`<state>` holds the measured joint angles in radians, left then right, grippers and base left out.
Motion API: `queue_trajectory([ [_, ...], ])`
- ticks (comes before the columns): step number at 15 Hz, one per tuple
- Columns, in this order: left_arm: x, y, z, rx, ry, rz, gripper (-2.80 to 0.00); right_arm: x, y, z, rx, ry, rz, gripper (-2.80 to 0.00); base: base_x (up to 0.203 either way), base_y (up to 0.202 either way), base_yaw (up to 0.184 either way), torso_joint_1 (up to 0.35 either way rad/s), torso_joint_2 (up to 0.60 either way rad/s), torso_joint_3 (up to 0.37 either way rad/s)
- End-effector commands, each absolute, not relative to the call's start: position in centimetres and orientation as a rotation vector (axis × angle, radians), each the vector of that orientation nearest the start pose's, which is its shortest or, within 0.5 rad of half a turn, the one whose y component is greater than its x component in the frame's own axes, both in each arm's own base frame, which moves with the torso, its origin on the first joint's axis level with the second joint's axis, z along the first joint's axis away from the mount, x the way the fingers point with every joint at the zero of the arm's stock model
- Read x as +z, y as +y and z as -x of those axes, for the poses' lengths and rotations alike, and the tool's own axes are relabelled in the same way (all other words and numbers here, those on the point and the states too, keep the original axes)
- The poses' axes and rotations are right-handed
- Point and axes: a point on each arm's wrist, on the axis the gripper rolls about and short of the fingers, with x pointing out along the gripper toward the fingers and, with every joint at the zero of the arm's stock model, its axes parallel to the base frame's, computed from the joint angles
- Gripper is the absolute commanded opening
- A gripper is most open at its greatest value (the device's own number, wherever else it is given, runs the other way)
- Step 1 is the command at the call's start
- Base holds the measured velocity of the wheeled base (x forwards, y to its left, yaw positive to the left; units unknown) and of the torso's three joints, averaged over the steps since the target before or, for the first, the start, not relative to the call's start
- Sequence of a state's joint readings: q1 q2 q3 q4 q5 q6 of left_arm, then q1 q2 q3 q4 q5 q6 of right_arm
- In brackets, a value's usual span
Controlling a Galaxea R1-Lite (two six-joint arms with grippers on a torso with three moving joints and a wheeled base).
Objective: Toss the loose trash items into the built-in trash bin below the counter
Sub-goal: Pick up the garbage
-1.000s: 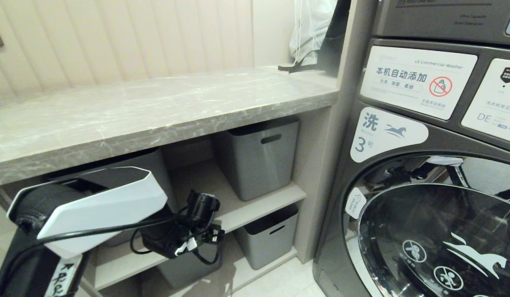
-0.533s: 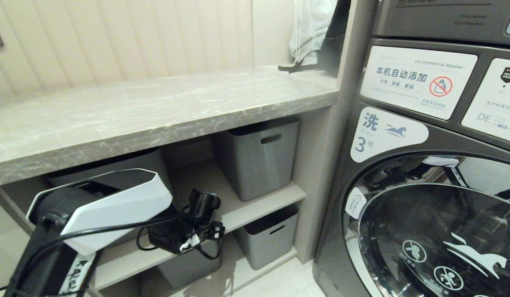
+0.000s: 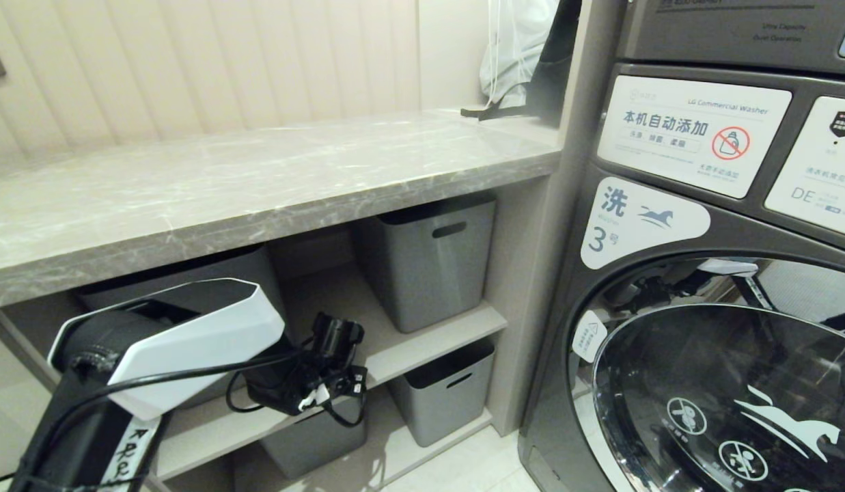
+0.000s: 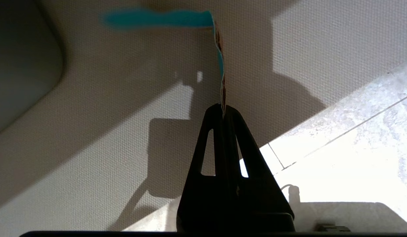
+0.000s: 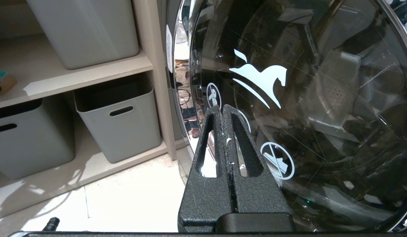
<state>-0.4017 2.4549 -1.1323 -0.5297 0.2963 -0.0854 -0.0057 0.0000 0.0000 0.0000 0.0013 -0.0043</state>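
Note:
My left gripper is shut on a thin brown strip with a teal edge, one of the loose trash items. The strip sticks out past the fingertips and bends sideways over the beige shelf board. In the head view my left arm reaches low under the grey marble-look counter, and its wrist hides the fingers. My right gripper hangs shut and empty in front of the washer door. A tan and teal scrap shows at the shelf's edge in the right wrist view. The built-in trash bin is out of view.
Grey plastic tubs with handle slots stand on the shelves under the counter, with another on the lower shelf. A washing machine fills the right side. A white bag sits at the counter's far end. Pale floor tiles lie below.
My left forearm has shifted a little to the right; the wrist stays over the middle shelf. The rest of the scene is unchanged.

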Motion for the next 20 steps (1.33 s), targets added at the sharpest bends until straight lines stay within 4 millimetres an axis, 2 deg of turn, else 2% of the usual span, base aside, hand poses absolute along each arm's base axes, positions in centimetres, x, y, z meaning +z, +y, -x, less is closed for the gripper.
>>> queue_trajectory([
  [1, -3.2, -15.8, -38.9, -0.072, 0.748, -0.187, -2.8, 7.5, 0.0, 2.3, -0.005, 0.0, 0.005, -2.8, 0.0, 0.0, 0.0, 0.0, 0.0, 0.0],
  [6, -2.8, -15.4, -38.9, -0.068, 0.762, -0.185, -2.8, 7.5, 0.0, 2.3, -0.004, 0.0, 0.005, -2.8, 0.0, 0.0, 0.0, 0.0, 0.0, 0.0],
  [8, -1.1, -15.3, -38.0, -0.074, 0.745, -0.181, -2.8, 7.5, 0.0, 2.3, -0.004, 0.0, 0.005, -2.8, 0.0, 0.0, 0.0, 0.0, 0.0, 0.0],
  [10, 1.7, -15.0, -36.5, -0.084, 0.713, -0.172, -2.8, 7.5, 0.0, 2.3, -0.005, 0.0, 0.005, -2.8, 0.0, 0.0, 0.0, 0.0, 0.0, 0.0],
  [12, 3.9, -14.2, -33.8, -0.092, 0.707, -0.173, -2.8, 7.5, 0.0, 2.3, -0.004, 0.0, 0.005, -2.8, 0.0, 0.0, 0.0, 0.0, 0.0, 0.0],
  [14, 4.5, -13.5, -31.7, -0.095, 0.722, -0.184, -2.8, 7.5, 0.0, 2.3, -0.005, 0.0, 0.005, -2.8, 0.0, 0.0, 0.0, 0.0, 0.0, 0.0],
  [17, 5.4, -13.1, -30.1, -0.104, 0.722, -0.191, -2.8, 7.5, 0.0, 2.3, -0.005, 0.0, 0.005, -2.8, 0.0, 0.0, 0.0, 0.0, 0.0, 0.0],
  [20, 7.7, -12.7, -27.2, -0.132, 0.678, -0.187, -2.8, 7.5, 0.0, 2.3, -0.003, 0.0, 0.005, -2.8, 0.0, 0.0, 0.0, 0.0, 0.0, 0.0],
])
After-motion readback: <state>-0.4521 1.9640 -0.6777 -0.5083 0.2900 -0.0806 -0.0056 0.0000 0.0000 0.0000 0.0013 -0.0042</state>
